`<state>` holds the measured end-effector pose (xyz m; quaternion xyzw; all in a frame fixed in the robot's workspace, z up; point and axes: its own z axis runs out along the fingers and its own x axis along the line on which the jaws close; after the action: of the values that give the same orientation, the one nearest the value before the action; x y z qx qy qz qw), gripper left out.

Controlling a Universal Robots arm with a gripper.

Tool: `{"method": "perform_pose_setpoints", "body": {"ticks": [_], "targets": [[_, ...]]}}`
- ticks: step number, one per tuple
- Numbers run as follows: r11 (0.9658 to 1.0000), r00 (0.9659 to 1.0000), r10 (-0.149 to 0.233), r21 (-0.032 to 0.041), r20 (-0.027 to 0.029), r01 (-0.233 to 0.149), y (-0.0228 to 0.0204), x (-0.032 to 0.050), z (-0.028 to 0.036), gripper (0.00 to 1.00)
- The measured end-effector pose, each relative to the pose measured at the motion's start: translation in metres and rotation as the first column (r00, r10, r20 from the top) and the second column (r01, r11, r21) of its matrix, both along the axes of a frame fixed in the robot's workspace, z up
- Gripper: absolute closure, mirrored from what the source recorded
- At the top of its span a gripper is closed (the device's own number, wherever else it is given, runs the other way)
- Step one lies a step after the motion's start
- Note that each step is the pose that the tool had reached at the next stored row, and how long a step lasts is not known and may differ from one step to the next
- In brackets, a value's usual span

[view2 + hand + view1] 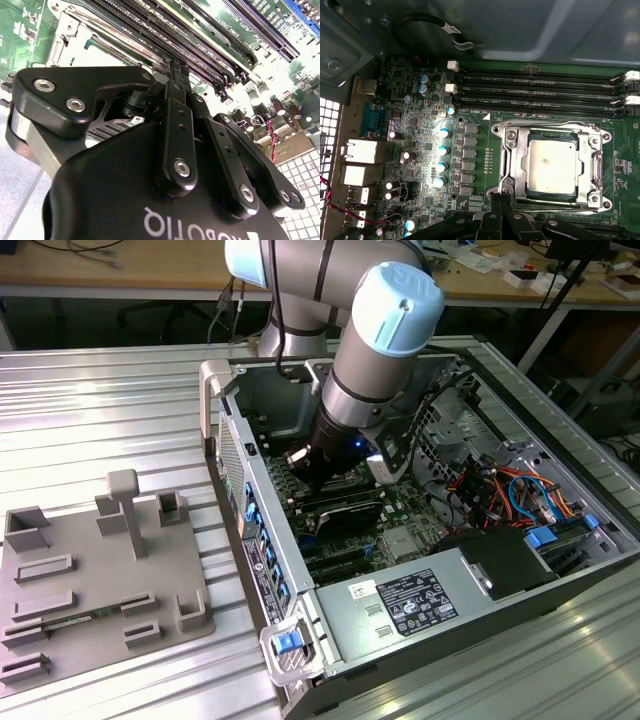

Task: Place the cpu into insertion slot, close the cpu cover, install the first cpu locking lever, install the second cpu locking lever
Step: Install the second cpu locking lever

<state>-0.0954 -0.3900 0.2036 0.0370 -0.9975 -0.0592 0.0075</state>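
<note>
My tool (501,200): fingers pressed together, empty, at 8 o'clock corner of cpu cover (551,167). First wrist view: cpu (551,165) seated, cover down. Exterior view: ribbed metal counter (100,410).

Ribbed metal bench (120,410); cluttered wooden desk (120,270) (behind).

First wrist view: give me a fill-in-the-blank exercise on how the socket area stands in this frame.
1. The flat square ___ with the silvery-grey top sits in the insertion slot.
2. The cpu cover lies ___ over it, its window framing the metal top.
3. In both wrist views the tool has its fingertips pressed ___, right at the edge of the socket's metal frame.
Missing words: cpu; closed; together.
</note>
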Motion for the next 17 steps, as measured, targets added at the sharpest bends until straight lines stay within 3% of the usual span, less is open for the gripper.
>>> {"method": "perform_pose_setpoints", "body": {"ticks": [7, 9, 10, 11, 12, 17], "targets": [[1.0, 1.0, 0.0, -0.0009, -0.0001, 0.0, 0.0006, -0.0004, -0.0021, 0.89], [0.9997, 1.0, 0.0, -0.023, 0.0001, 0.0, 0.0008, -0.0004, -0.0022, 0.89], [0.9992, 1.0, 0.0, -0.0406, -0.0001, 0.0, 0.0006, -0.0004, -0.002, 0.89], [0.9988, 1.0, 0.0, -0.0483, 0.0, 0.0, 0.0008, -0.0004, -0.0021, 0.89], [0.9986, 1.0, 0.0, -0.052, 0.0, 0.0, 0.0008, -0.0004, -0.0021, 0.89], [0.9987, 1.0, 0.0, -0.0513, 0.0001, 0.0, 0.0039, -0.0004, -0.0021, 0.89]]}}
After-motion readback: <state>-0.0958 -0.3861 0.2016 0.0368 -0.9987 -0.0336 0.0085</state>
